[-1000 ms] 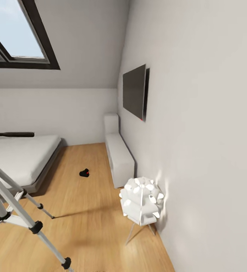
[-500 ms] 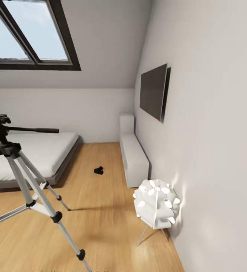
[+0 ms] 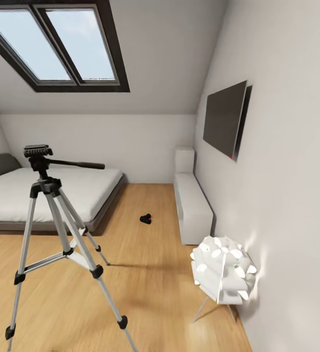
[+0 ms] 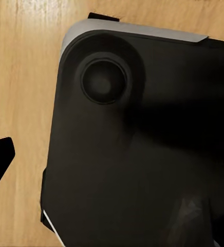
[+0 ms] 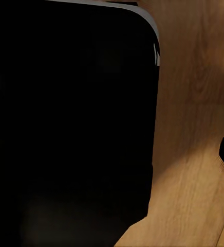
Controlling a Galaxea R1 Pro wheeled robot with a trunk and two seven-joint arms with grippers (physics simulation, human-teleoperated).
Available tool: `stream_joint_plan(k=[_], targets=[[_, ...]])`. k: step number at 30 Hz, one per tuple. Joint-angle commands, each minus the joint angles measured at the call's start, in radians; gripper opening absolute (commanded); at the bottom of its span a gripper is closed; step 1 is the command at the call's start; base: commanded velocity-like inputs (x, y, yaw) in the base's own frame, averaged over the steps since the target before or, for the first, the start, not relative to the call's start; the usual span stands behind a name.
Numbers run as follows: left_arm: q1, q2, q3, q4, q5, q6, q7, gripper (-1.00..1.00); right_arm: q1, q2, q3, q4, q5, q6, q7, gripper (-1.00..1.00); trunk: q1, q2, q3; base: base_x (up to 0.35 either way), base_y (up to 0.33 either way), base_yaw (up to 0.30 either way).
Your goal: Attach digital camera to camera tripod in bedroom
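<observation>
While the base is in the approach phase, nothing is grasped yet. Small black boxy digital camera (image 3: 146, 219) lies on the light wood floor (image 3: 145, 274) at 12 o'clock; silver-legged camera tripod (image 3: 57, 230) stands at 9 o'clock. Next: drive to the camera, pick it. White petal lamp (image 3: 223, 269) at 3 o'clock narrows the lane. Jaw state: can't tell.

Camera tripod (image 3: 57, 230) stands on the floor (image 3: 145, 283) at 8 o'clock, in front of the bed (image 3: 47, 193). Digital camera (image 3: 145, 218) lies on the floor near centre, between the bed and the wall bench (image 3: 193, 208). Lamp (image 3: 223, 269) at 4 o'clock, against the wall.
</observation>
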Motion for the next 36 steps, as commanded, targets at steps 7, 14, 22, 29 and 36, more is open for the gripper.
stream_joint_plan(k=[7,14,22,29,36], targets=[[0.001,0.001,-0.001,-0.002,0.006,-0.001,0.000,1.00,-0.001,0.000,0.001,0.001,0.001,-0.003,0.000,1.00,0.000,0.000,-0.001,0.000,0.000,0.279],[0.001,0.002,0.002,-0.001,0.008,-0.001,0.000,1.00,-0.001,0.000,0.001,0.001,0.001,-0.003,0.000,1.00,0.000,0.000,-0.001,0.000,0.000,0.278],[0.001,0.004,0.004,0.000,0.010,0.000,0.000,1.00,0.000,-0.001,0.001,0.001,0.001,-0.003,0.000,1.00,0.000,0.000,-0.001,0.000,0.000,0.279],[0.001,0.003,0.005,0.000,0.011,0.000,0.001,1.00,-0.001,-0.001,0.001,0.001,0.001,-0.003,0.000,1.00,0.000,0.000,-0.001,0.000,0.000,0.279],[0.001,0.004,0.005,0.000,0.012,0.000,0.001,1.00,-0.001,-0.001,0.001,0.001,0.001,-0.003,-0.001,1.00,0.000,0.000,-0.001,0.000,0.000,0.279]])
